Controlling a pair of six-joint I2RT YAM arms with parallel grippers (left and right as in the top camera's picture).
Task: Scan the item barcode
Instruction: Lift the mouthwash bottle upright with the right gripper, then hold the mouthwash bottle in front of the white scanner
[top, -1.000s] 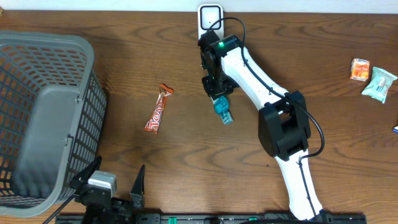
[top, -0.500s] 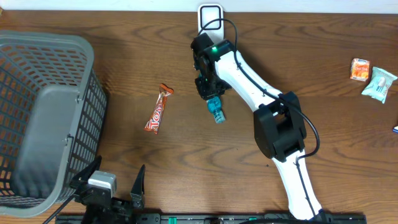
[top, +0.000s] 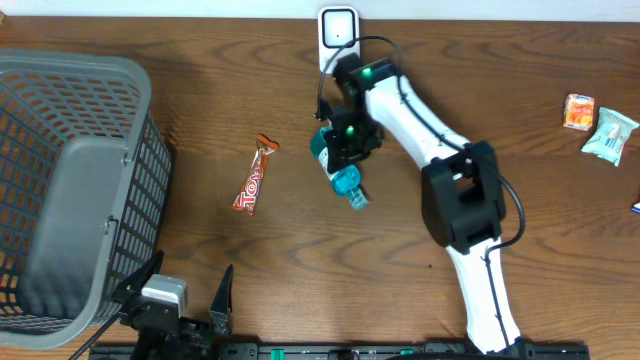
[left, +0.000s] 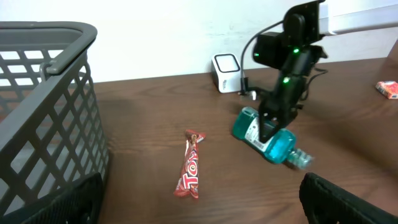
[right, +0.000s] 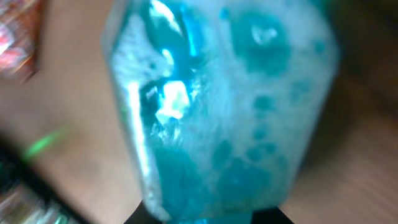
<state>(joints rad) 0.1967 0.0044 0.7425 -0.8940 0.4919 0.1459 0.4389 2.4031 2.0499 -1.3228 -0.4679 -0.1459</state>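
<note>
Holding a teal bottle in the right gripper at upper centre of the overhead frame, just below the white barcode scanner.

Clamps narrow jaws across the bottle's white-labelled body, tilted, its clear cap end blurred and pointing toward lower right; fills the right wrist view with blurred teal plastic. Cannot tell whether lifted off the brown wooden table or resting on it. Shows a red candy bar lying left of centre, apart from the bottle, and a grey plastic basket along the left edge. Shows the left gripper at bottom left, jaws spread wide; at far right, an orange packet just beside a pale green packet.
</note>
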